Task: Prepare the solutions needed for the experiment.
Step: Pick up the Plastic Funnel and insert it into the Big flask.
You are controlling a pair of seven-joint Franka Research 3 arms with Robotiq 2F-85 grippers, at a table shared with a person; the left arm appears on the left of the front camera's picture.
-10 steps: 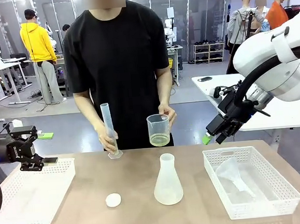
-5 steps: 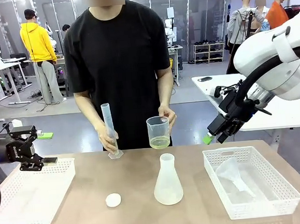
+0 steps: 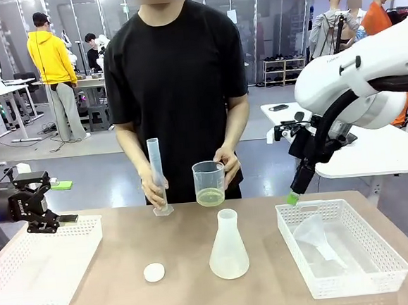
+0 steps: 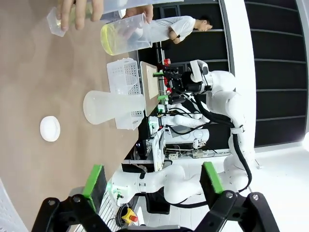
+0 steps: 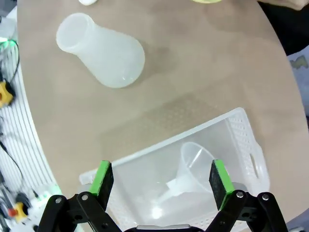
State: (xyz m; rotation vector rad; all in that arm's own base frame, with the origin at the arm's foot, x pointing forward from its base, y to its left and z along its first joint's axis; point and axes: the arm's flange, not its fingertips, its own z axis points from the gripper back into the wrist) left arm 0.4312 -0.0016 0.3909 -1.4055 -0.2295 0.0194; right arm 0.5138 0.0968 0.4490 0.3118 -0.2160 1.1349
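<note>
Found left fingers (image 4: 94, 181) spread wide and empty, parked at the far rim of the left basket (image 3: 89, 224); same spot as a second ago. Logged white disc (image 3: 154, 272) lying untouched on the counter (image 3: 113, 258). Saw person shift toward picture right and bring graduated cylinder (image 3: 156, 172) and beaker (image 3: 208, 177) closer together: cylinder held leaning slightly, base at the counter's far edge; beaker held up just beside it. Located the solutions (image 3: 209, 196) as a shallow pale yellow layer in the bottom of the beaker, some also visible low in the cylinder. Judged this as lining up to measure out by pouring. Recorded conical flask (image 3: 228, 253) standing mid-counter, apparently empty. Noted right fingers (image 3: 292, 197) swung from a slant toward the middle to pointing straight down above the far left corner of the right basket (image 3: 361, 267), open, holding nothing. Took that as setting up to fetch the funnel (image 3: 316, 234) lying inside.

Compared views. Got from the right wrist view what the front lacks: funnel bowl almost straight below, between the fingers, and a look down at the flask's open mouth. Got from the left wrist view a side-on check of the yellow liquid through the beaker wall, plus the right arm far off. Kept the front view for the cylinder's full height and the person's grip on both vessels
</note>
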